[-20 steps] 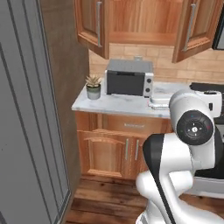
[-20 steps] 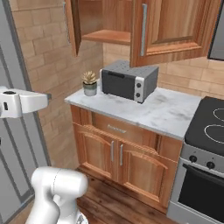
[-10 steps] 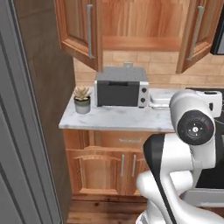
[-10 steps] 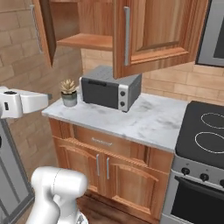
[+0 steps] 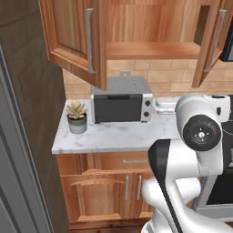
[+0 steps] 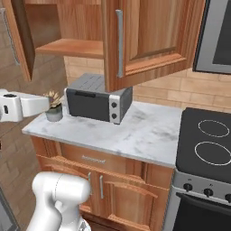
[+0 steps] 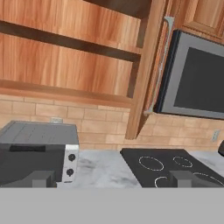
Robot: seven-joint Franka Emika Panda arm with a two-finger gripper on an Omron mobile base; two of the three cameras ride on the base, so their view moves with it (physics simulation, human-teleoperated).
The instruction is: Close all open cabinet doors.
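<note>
Facing two open cabinet doors (image 5: 75, 38), rigid hinged wood, light to swing. I push the flat panel or silver bar handle (image 5: 89, 41); my gripper (image 7: 111, 177) gapes wide, empty

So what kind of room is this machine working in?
A kitchen, computer-rendered by the look of it. A grey toaster oven sits on a marble counter beside a black stovetop, and wooden wall cabinet doors hang open above.

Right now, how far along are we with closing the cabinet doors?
Nothing looks done: the left cabinet door and right cabinet door both stand swung out, leaving the shelf exposed. Nothing is in hand; the jaws are open, touching neither door. Both doors remain to be pushed shut.
</note>
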